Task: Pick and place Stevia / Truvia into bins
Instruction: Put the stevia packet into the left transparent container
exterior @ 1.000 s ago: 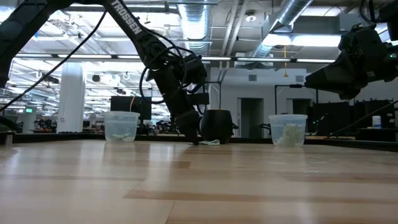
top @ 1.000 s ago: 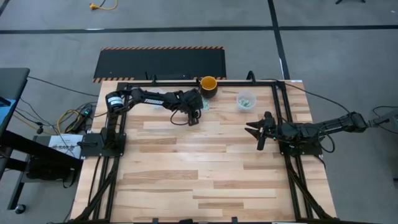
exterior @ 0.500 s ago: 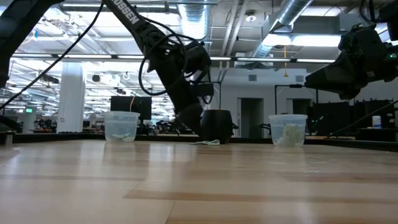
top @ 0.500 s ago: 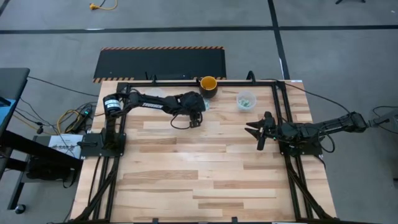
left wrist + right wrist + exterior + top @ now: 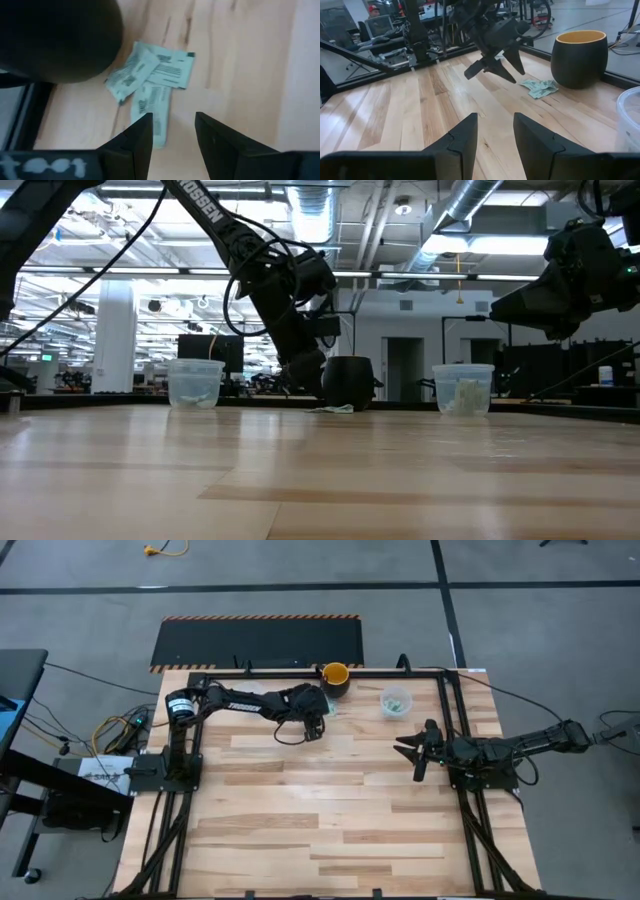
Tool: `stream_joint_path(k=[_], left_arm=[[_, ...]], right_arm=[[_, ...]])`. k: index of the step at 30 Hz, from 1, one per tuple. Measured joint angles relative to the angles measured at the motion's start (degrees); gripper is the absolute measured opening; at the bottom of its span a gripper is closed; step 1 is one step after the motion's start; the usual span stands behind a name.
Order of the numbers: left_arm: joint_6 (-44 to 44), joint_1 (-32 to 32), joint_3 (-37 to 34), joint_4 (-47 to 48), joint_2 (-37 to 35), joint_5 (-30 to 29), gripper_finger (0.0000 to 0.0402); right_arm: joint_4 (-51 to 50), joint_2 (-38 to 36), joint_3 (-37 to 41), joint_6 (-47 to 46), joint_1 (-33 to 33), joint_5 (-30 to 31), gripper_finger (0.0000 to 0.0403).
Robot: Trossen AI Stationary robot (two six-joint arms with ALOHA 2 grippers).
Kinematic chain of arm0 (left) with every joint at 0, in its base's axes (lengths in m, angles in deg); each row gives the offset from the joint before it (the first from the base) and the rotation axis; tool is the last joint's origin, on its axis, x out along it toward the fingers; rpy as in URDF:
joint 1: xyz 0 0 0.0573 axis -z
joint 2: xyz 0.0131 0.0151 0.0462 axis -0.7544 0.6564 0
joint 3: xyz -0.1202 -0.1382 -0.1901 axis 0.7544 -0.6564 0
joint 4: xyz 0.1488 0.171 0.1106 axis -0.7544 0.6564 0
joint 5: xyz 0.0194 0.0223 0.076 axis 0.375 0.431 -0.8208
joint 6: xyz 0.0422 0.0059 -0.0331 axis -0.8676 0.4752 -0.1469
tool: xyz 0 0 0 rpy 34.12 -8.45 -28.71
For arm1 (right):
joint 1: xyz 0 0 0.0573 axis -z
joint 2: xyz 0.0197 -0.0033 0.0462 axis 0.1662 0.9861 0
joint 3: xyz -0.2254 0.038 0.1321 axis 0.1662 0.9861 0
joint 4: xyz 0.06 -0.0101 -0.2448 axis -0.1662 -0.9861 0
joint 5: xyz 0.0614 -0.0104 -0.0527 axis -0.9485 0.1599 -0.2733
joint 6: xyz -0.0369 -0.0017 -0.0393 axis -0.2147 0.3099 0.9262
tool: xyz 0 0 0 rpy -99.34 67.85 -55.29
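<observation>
Step in hand, judging by the pose: going down for one sachet out of the small heap of Stevia / Truvia sachets (image 5: pixel 150 80), lying flat and overlapping on the surface (image 5: pixel 300 800) just beside the yellow-orange cup (image 5: pixel 335 673). Poised just above that heap with the left jaws spread and empty, tips tilted down toward the wood and not yet touching paper. To do it well: pick the sachet at the edge of the heap, farthest from the cup wall, rather than the tangled middle. Line up so as to straddle its narrow side, with the lower tip sliding along the wood to get under the paper. Lower slowly until a light scrape on the surface, then close gently; thin paper like this probably buckles or skates away under a hard pinch. Watch for two sachets coming up stuck together, and for a knock against the yellow-orange cup on the way in. Lift straight up before swinging, then release low inside the rim of a clear cup (image 5: pixel 394 700), or of the second clear cup (image 5: pixel 195 382), never over the yellow-orange one. Waiting over the right side of the surface, well apart from the heap, with the right jaws parted and holding nothing; best left there, out of the carry path.
</observation>
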Motion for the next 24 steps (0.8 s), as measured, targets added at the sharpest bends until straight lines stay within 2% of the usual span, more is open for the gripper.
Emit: stream_joint_path(k=[6, 14, 24], left_arm=[[-1.11, -2.47, 0.00, 2.52, 0.00, 6.42, 0.0138], [-2.68, -5.12, 0.00, 2.93, 0.00, 6.37, 0.0138], [-6.87, -5.35, 0.00, 3.07, 0.00, 11.23, 0.0138]], right_arm=[[0.00, 0.00, -0.01, 0.00, 0.01, 0.00, 0.0121], [0.00, 0.00, -0.01, 0.02, 0.01, 0.00, 0.0121], [0.00, 0.00, -0.01, 0.00, 0.01, 0.00, 0.0121]])
